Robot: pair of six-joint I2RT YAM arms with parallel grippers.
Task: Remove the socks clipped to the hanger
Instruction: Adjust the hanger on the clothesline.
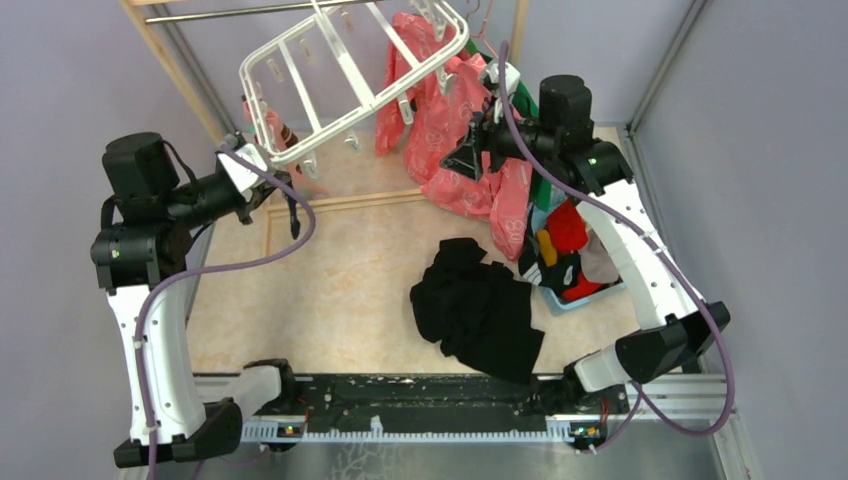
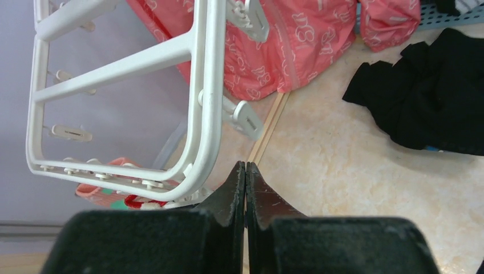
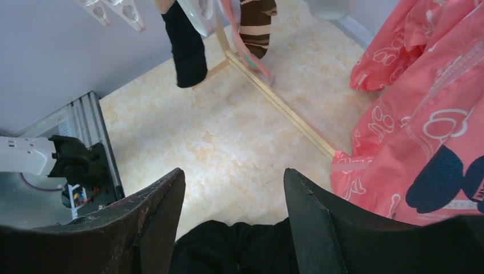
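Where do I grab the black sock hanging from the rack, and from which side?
Probably its free lower end, from the open side: the black sock hangs loose below the hanger, with the striped sock close on its other side.

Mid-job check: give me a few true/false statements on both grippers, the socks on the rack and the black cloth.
1. The left gripper is shut, close to a corner of the large white plastic drying rack. True.
2. The right gripper is clamped on the pink printed shirt. False: it is open and holds nothing.
3. A black sock and a brown striped sock hang from the rack. True.
4. The black cloth heap lies inside the blue basket. False: it lies on the table beside the basket.
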